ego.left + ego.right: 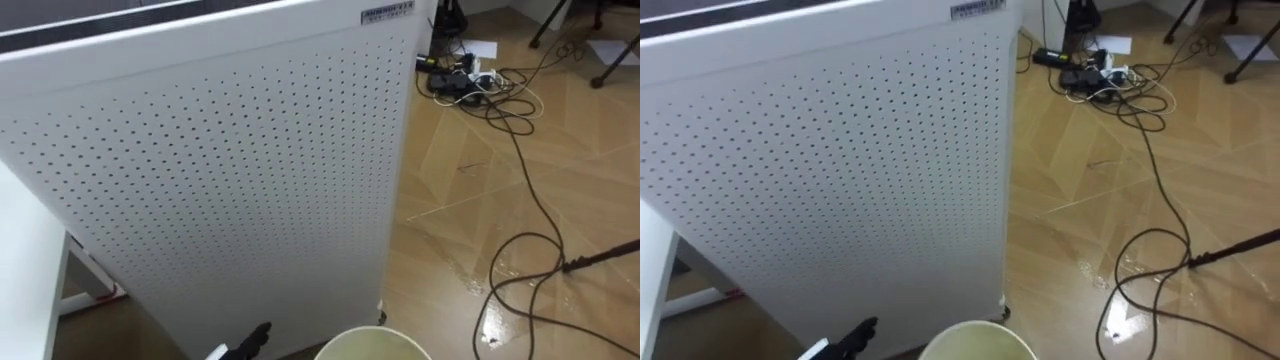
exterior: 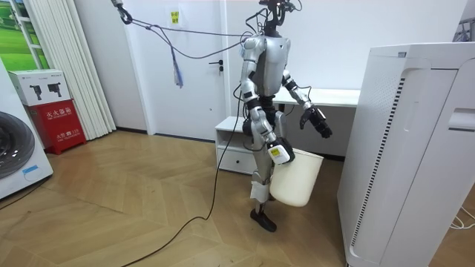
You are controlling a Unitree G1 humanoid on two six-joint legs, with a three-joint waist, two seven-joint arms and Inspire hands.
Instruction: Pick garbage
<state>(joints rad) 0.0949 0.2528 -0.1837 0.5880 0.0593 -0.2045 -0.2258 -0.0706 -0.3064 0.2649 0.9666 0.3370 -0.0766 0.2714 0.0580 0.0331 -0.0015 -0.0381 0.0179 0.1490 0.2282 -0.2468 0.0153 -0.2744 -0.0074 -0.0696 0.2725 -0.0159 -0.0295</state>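
risk i see: white bin (image 2: pixel 297 178), hanging at my right hand (image 2: pixel 278 153) with a grip i cannot tell, could bump the perforated panel (image 1: pixel 230 170) just ahead; left hand (image 1: pixel 250 342) hovers straight-fingered and empty near it.

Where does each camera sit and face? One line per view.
Left eye view: on the head, looking down at the white panel and cabled floor; left hand shows low.
Right eye view: just beside it, same scene and hand.
Room view: across the room, side-on to the whole robot.
All share the panel and bin.
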